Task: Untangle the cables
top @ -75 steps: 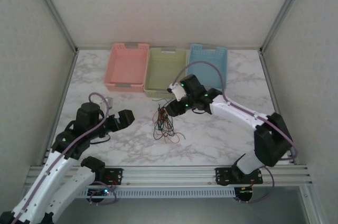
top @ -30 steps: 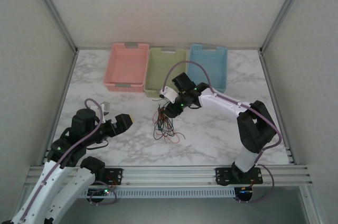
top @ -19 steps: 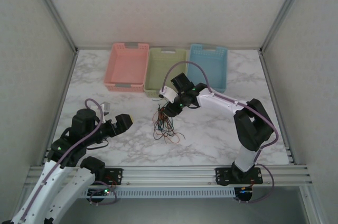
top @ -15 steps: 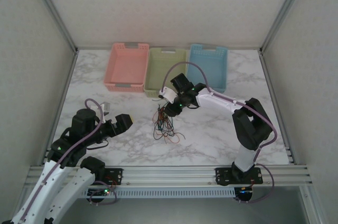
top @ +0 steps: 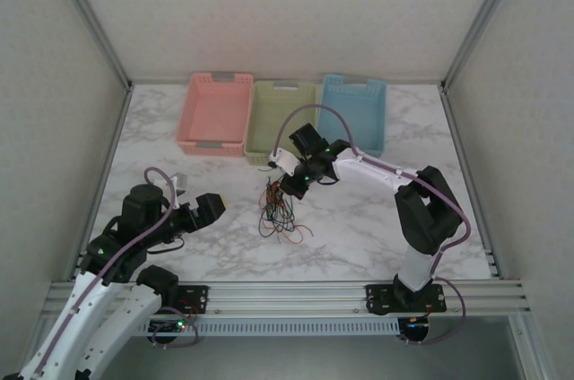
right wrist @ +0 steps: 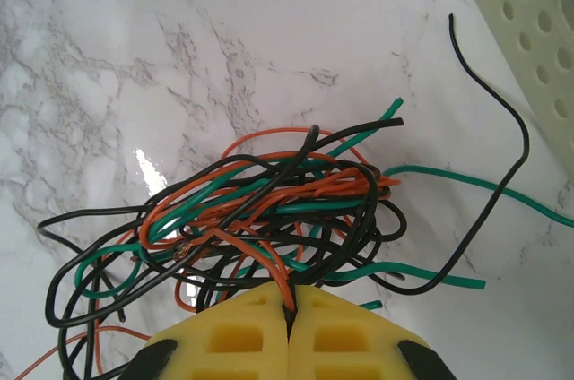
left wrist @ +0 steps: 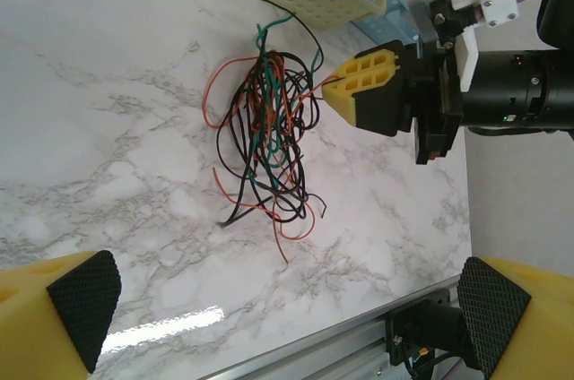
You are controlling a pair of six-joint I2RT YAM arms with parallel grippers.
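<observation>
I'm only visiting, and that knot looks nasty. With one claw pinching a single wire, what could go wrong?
1. The right gripper is shut on one orange wire of the cables. The left gripper is open and apart, so a pull may drag or tighten the whole clump.
2. The wire sits at the very fingertips and could slip out.
3. A loose black end near the green basket might snag.
</observation>
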